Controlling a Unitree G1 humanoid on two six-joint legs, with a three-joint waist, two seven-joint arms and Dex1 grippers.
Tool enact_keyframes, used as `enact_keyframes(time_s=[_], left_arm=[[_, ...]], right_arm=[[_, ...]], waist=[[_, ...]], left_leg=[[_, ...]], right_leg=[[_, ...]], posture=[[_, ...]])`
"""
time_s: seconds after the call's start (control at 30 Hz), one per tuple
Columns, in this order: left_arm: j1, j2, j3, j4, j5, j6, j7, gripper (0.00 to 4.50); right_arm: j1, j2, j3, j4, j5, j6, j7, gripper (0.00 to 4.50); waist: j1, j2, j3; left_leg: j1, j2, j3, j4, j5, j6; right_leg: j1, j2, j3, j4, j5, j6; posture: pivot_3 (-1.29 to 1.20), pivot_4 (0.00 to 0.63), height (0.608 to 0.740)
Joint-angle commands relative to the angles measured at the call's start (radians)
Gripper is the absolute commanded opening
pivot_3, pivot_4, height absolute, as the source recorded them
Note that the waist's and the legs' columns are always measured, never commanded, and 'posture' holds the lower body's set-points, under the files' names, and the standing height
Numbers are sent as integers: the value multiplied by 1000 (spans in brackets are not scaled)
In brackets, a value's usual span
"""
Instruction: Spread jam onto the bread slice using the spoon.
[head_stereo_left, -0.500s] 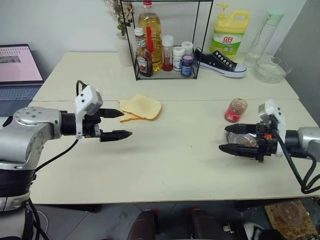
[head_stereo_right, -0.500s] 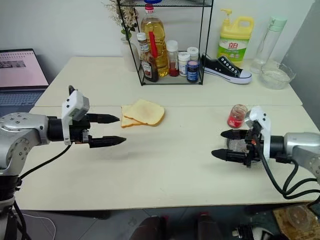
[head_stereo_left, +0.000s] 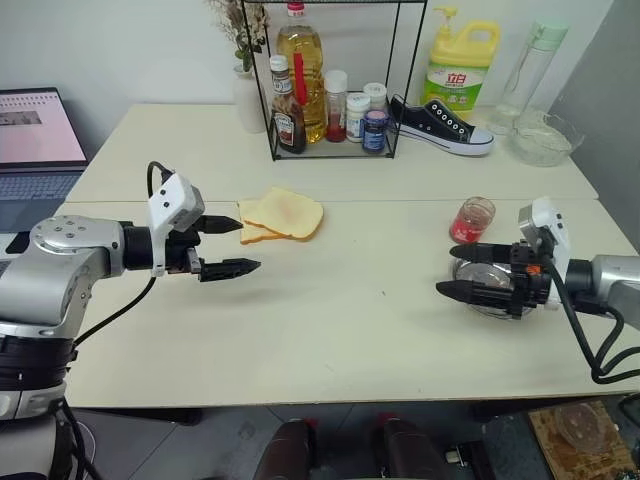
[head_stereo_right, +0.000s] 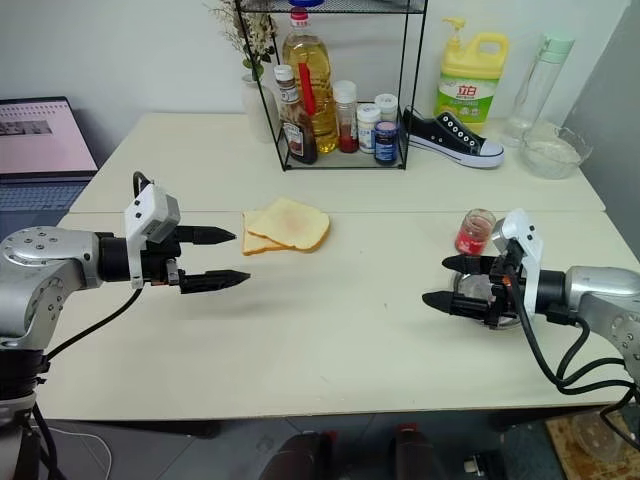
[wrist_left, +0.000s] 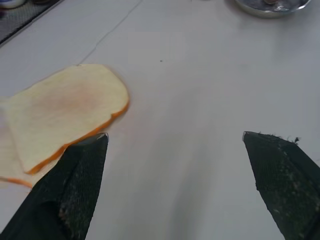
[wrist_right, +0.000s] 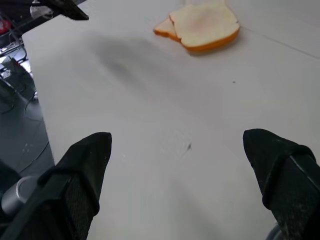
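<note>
We see a pale table (head_stereo_left: 330, 300) with two slices of bread lying near its middle. The top one is the bread slice (head_stereo_left: 290, 212) for the jam. It has a faint reddish smear in its middle and lies partly on the plain slice (head_stereo_left: 252, 228) under it.

Our left claw (head_stereo_left: 233, 246) hangs above the table just beside the bread, on its left. Its two black fingers are spread wide apart and hold nothing. In the left wrist view one finger (wrist_left: 75, 185) is close to the crust of the bread.

Our right claw (head_stereo_left: 452, 271) hangs over the right side of the table, well apart from the bread. Its fingers are wide apart too, and they hold nothing. A round steel dish (head_stereo_left: 497, 295) sits on the table under this claw. We cannot tell what is in the dish.

The jam jar (head_stereo_left: 471, 220) stands on the table just behind the right claw. It is small and clear, with red jam inside.

At the back there is a wire rack (head_stereo_left: 330, 80) with bottles, a yellow jug (head_stereo_left: 460, 62), a black shoe (head_stereo_left: 440, 126) and a glass bowl (head_stereo_left: 545, 140). A laptop (head_stereo_left: 35, 140) sits off to the left.
</note>
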Motion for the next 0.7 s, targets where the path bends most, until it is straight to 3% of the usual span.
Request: enact_keyframes(time_s=[0.03,0.37,0.7], left_arm=[[-49,-65,9,118,90,-124,121,4500],[-229,-358,-135,460,264,-414,212,4500],[-428,-514,-224,939,465,-766,367,4500]], right_arm=[[-34,65,-6,-55,-51,-67,-86,4475],[-102,237,169,-121,-128,-89,-167,4475],[-69,295,179,-145,-171,-88,-214,4475]], waist=[[1,0,0],[8,-1,-1],[4,-2,0]], left_leg=[[0,0,0,0,0,0],[-1,-2,-1,2,0,0],[-2,-2,0,2,0,0]], right_leg=[[0,0,0,1,0,0],[0,0,-1,1,0,0],[-2,0,-4,3,0,0]], posture=[[0,150,740],[0,150,740],[0,150,740]])
